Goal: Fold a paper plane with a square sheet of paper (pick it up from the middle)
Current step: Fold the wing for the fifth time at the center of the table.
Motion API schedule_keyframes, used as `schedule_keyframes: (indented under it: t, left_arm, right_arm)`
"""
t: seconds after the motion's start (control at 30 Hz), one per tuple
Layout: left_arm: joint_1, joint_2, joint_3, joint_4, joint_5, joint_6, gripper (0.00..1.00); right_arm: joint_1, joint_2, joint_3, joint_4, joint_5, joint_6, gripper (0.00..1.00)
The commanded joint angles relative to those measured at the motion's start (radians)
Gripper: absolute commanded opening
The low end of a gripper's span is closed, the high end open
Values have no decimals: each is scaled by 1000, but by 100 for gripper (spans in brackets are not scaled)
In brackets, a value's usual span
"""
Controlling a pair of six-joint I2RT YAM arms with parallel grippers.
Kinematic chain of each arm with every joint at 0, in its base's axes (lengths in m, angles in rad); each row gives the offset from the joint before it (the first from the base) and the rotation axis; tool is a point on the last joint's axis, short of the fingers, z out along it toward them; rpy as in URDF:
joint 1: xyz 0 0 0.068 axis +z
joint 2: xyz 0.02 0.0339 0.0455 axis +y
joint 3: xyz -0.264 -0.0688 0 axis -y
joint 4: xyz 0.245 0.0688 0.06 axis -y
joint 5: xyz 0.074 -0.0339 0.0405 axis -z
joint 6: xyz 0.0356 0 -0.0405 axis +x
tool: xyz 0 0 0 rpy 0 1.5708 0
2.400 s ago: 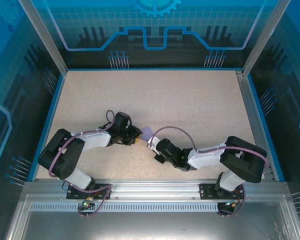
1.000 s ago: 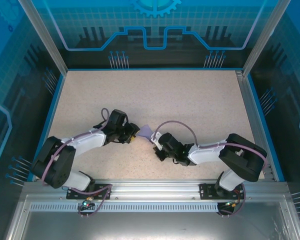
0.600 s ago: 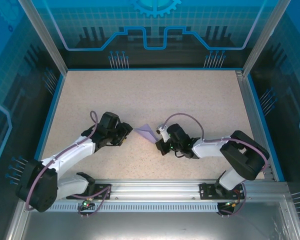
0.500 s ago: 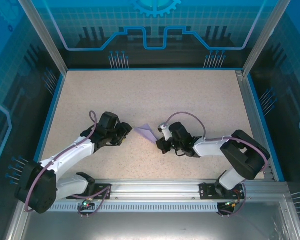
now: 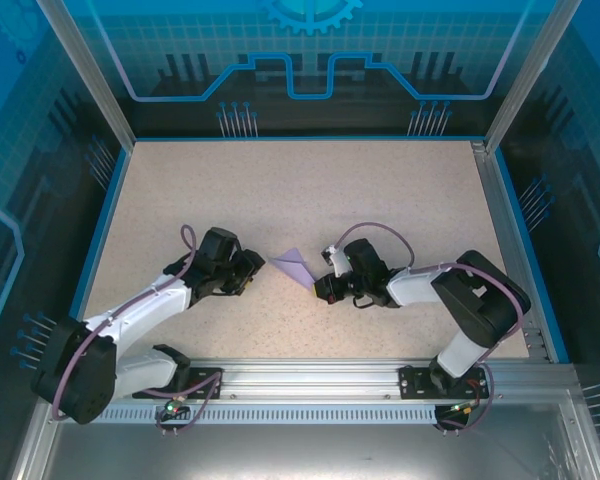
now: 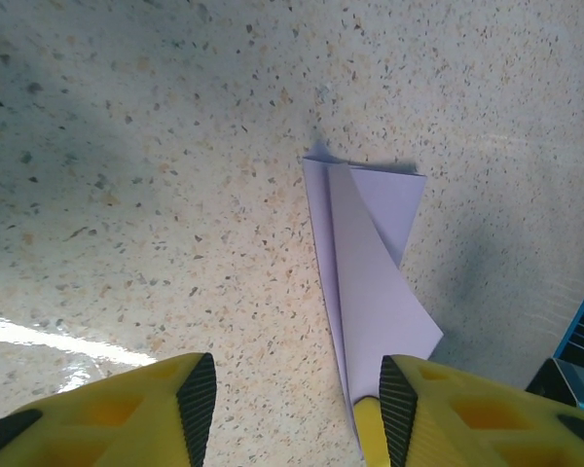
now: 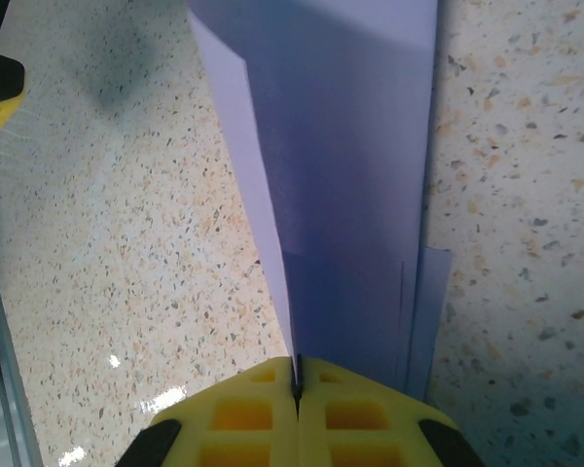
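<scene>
Paper plane [image 5: 293, 265] lies on the table [image 5: 380, 190] – lavender, part folded. Right claw [image 7: 296, 375] is pinched tight on the plane's narrow end (paper between the fingers). Left claw [image 6: 297, 409] sits just left of the plane – jaws half apart, holding nothing.

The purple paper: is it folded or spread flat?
Folded. The purple paper shows overlapping layers narrowing toward one end, and the right tool pinches a raised fold.
</scene>
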Motion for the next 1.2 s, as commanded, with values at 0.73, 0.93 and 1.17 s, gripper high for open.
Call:
schedule_keyframes:
  t: [0.73,0.93,1.17]
  left_arm:
    - [-48,80,-18,226,113,98,46]
    - [-84,121,-7,259,114,110,45]
    - [-112,174,-8,333,124,93,45]
  right_arm:
    - [-160,168,66,91,-363,348,0]
    - [-161,172,111,11,-397,369,0]
    - [-155,207,130,10,-404,425,0]
